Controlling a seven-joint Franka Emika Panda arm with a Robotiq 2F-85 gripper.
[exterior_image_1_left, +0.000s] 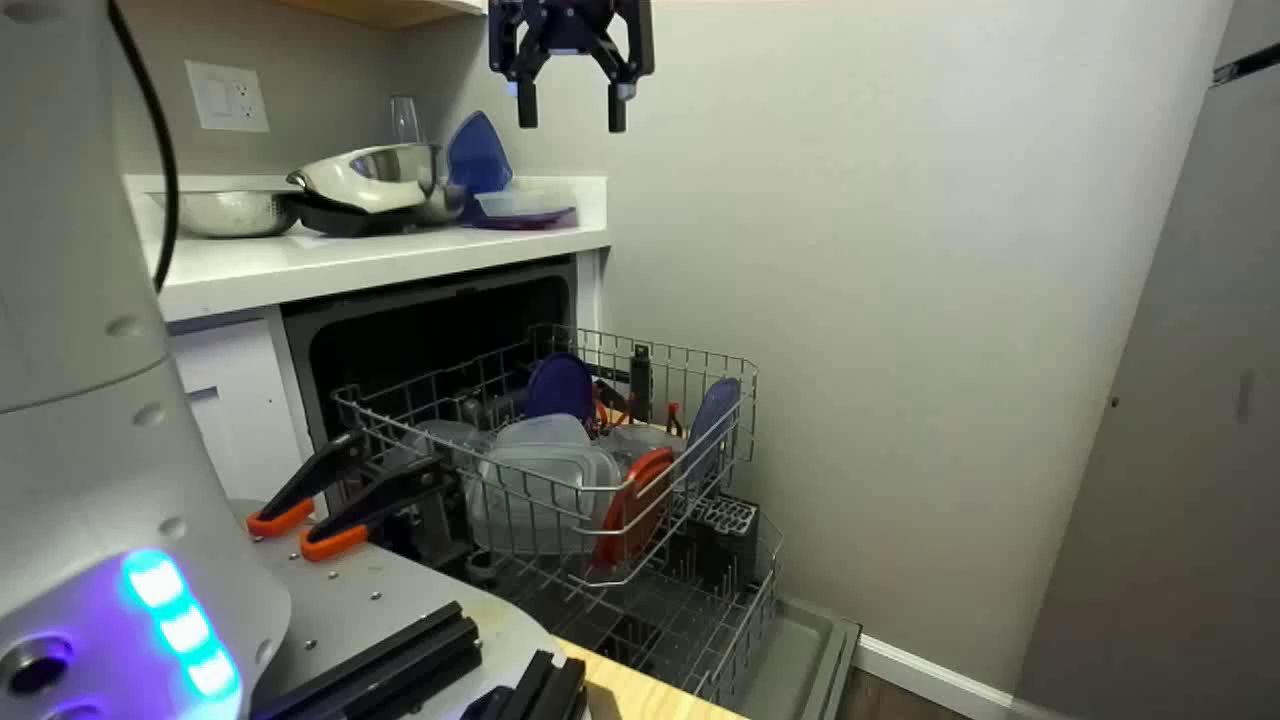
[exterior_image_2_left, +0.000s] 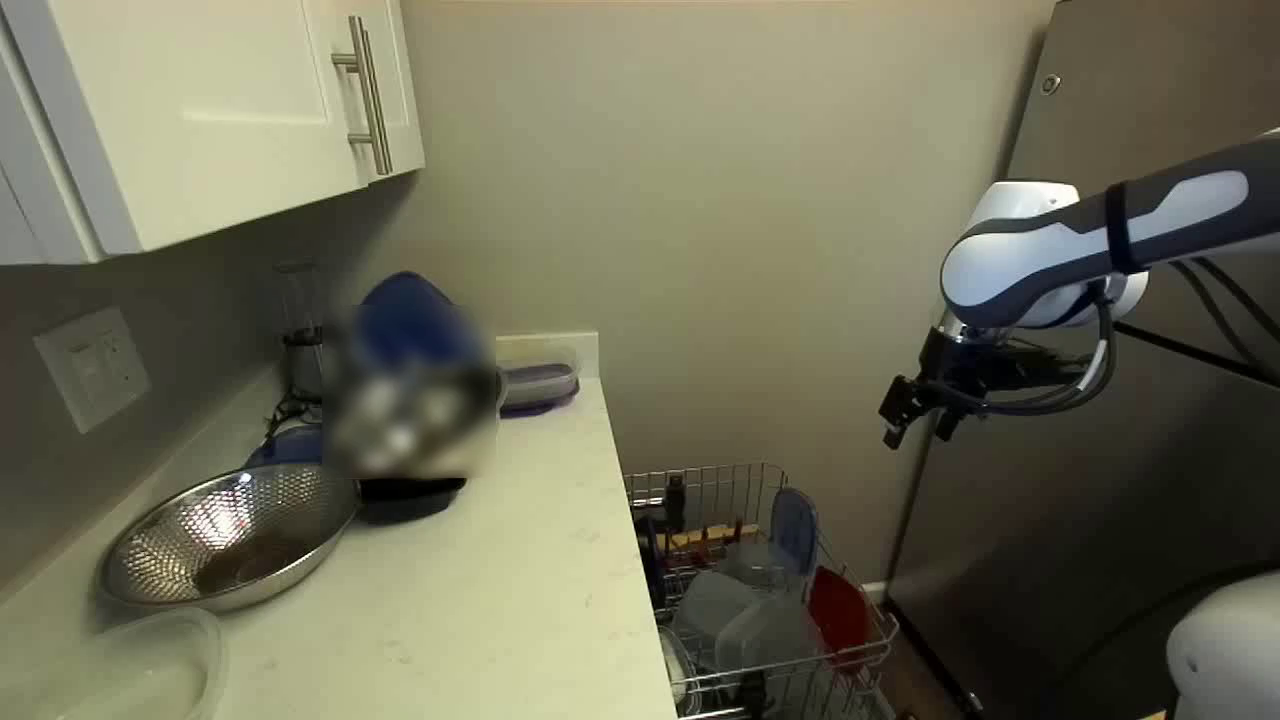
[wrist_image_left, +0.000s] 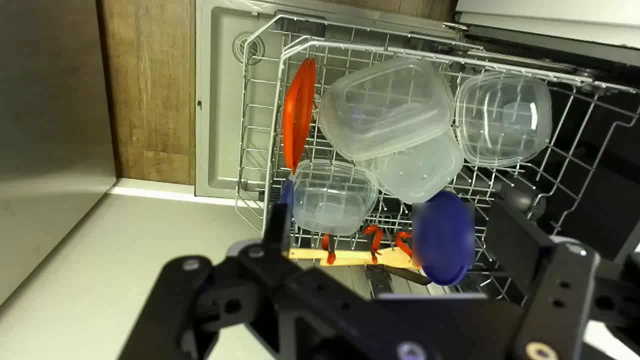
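My empty gripper (exterior_image_1_left: 572, 118) hangs spread above the rack (wrist_image_left: 274, 131); the dark-blue lid (wrist_image_left: 444, 242) toward its wall-side edge looks light and slick, best pinched by the rim.

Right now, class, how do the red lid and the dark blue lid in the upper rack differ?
Colour: the red lid is orange-red; the dark blue lid is deep blue.
Pose: in the wrist view the red lid appears nearly edge-on; the dark blue lid shows its broad face.
Position: the red lid is at the outer end of the upper rack; the dark blue lid is nearer the dishwasher's interior.
Shared: both sit in that rack.
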